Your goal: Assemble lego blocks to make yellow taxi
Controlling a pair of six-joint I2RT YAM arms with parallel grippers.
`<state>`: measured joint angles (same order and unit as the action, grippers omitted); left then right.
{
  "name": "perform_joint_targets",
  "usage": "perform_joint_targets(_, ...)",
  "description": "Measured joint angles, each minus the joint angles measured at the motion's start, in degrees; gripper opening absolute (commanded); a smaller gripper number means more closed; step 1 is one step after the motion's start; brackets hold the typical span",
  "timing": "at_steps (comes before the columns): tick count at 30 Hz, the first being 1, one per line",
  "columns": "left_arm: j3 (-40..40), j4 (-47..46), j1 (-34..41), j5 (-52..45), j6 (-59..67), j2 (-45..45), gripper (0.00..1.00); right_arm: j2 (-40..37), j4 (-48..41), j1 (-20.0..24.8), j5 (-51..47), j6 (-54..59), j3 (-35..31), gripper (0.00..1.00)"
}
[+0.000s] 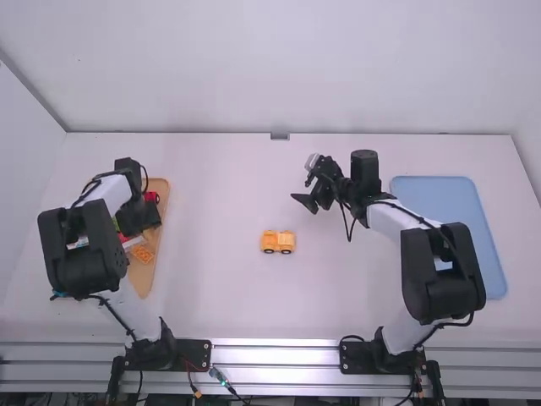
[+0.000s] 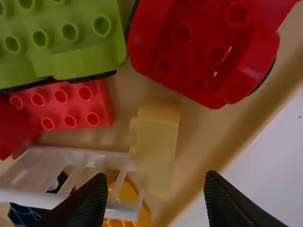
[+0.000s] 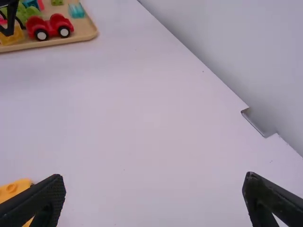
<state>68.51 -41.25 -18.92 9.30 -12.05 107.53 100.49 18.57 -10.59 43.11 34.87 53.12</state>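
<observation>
The left arm point(image 1: 110, 193) and the right arm point(image 1: 390, 222) have the same look: smooth white links between black joints. Each one has a big black elbow housing ( point(image 1: 83, 254) on the left, point(image 1: 444, 272) on the right), bulky and with rounded corners. On the right arm, near its end, is a black upright cylinder point(image 1: 365, 169); a small silver-grey piece point(image 1: 313, 161) is near the jaws. Thin black cables run outside along both arms, and one makes a loose loop point(image 1: 348, 228). The bases have flat black plates ( point(image 1: 196, 353) left, point(image 1: 362, 357) right) with small round marks. The jaws are black, the left ones with bumpy edges.
</observation>
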Motion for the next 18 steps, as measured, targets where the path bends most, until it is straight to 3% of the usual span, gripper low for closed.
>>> perform_joint_targets(18, -7.0, 9.9, -0.6, -0.7, 0.0, 0.0, 0.51, 0.0, 0.5, 0.0, 0.0, -1.7, 0.0, 0.99)
